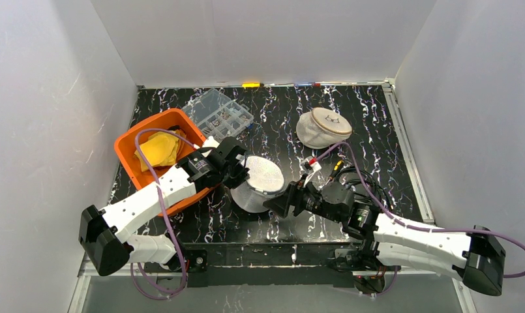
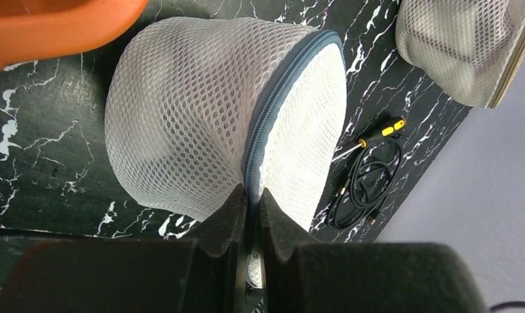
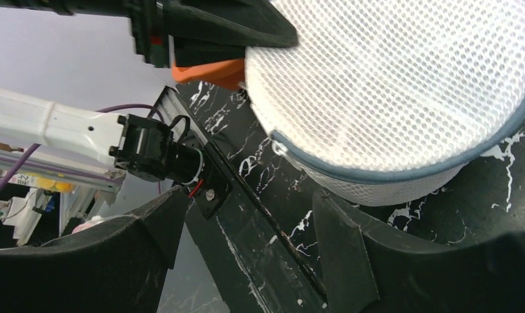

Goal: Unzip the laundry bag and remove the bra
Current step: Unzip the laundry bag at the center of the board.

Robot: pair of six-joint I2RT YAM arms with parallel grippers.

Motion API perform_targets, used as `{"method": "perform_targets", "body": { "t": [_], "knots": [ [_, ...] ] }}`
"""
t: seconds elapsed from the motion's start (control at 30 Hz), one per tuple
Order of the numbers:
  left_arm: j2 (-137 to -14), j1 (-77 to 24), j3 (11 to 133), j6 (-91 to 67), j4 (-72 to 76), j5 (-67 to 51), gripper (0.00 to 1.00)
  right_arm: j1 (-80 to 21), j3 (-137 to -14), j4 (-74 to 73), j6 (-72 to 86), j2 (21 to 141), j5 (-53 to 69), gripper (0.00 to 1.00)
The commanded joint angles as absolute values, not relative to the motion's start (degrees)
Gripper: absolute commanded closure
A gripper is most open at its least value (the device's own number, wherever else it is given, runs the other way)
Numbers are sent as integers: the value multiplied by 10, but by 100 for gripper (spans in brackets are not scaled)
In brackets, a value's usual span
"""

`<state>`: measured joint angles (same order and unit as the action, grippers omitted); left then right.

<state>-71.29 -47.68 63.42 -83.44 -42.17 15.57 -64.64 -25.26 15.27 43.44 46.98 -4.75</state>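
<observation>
Your left end effector (image 2: 252, 195) is pinched on the zip seam (image 2: 272, 98) of the laundry bag (image 1: 258, 184), mid-bench (image 1: 377, 130) beside the orange bin (image 1: 130, 149). Your right end effector (image 3: 246, 215) hangs wide open and empty at the bag's near side. Unzipping looks unstarted, so next it must find and grip the pull.

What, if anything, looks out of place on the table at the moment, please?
A yellow-handled screwdriver and a coiled black cable lie loose beside the mesh laundry bag; tools look odd among laundry items.
</observation>
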Motion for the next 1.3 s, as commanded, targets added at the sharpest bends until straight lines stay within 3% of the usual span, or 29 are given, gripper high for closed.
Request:
{"method": "perform_targets", "body": {
  "t": [0.0,0.4,1.0,1.27],
  "knots": [
    [-685,-473,631,-866,-428,154,100,-650,-229,243,459,481,-67,23],
    [-675,-473,620,-878,-425,148,100,-651,-222,296,480,520,-91,37],
    [-666,-473,618,-883,-421,129,100,-652,-206,320,485,543,-104,37],
    [-669,-474,612,-883,-417,124,100,-652,-214,340,484,552,-97,45]
  ]
}}
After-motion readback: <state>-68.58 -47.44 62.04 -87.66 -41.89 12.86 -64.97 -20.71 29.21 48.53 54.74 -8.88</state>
